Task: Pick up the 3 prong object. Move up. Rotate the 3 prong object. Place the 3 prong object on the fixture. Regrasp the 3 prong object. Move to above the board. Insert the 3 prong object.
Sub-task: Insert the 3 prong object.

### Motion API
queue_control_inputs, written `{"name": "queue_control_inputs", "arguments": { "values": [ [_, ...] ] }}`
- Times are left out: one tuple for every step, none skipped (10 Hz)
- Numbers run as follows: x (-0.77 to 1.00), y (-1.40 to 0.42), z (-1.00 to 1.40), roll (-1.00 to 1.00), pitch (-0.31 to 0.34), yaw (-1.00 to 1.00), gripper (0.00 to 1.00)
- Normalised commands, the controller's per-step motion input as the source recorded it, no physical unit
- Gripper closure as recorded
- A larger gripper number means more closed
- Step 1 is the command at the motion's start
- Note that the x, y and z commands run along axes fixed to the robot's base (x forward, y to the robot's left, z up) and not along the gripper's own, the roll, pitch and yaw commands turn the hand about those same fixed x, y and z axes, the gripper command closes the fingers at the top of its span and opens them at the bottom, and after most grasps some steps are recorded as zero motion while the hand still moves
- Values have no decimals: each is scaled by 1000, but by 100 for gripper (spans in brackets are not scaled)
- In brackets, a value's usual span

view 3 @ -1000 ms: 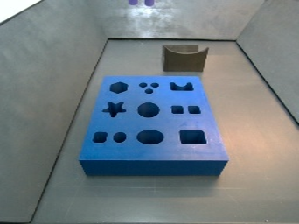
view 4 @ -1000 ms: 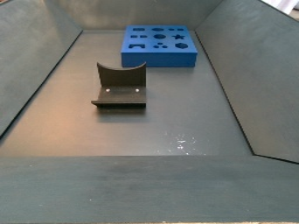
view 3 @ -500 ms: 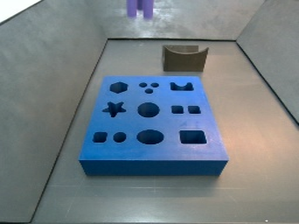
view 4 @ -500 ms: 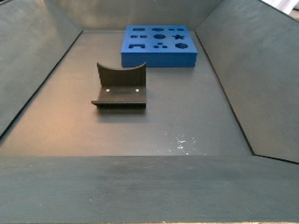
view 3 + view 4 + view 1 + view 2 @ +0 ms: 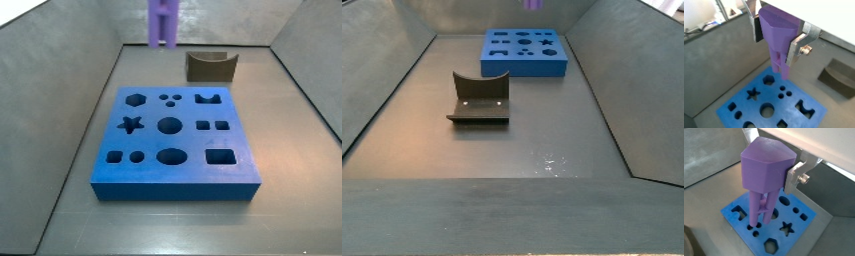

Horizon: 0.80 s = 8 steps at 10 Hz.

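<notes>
The claw (image 5: 777,34), clamped on the 3 prong object (image 5: 765,170), hangs it prongs-down, long axis vertical, above the board (image 5: 744,112).

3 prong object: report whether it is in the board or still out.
Out. In both wrist views the 3 prong object hangs prongs-down in the gripper, clear above the board; a side view shows it high above the board's far edge.

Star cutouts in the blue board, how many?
1, none hidden: the star cutout, middle row of the board. The gripper holds the 3 prong object above the board.
</notes>
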Motion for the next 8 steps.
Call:
{"name": "queue_control_inputs", "arguments": {
  "values": [
    [346,183,-334,-197,63,-557,100],
    [109,263,-483,-304,0,323,100],
    [0,0,-471,-217,0,851,100],
    [0,0,-380,-147,36,931,100],
    [0,0,-377,-146,36,934,100],
    [0,0,-443,-149,-43,926,100],
    [0,63,-337,-41,-36,789,100],
    [14,66,-231,0,0,340,100]
  ]
}}
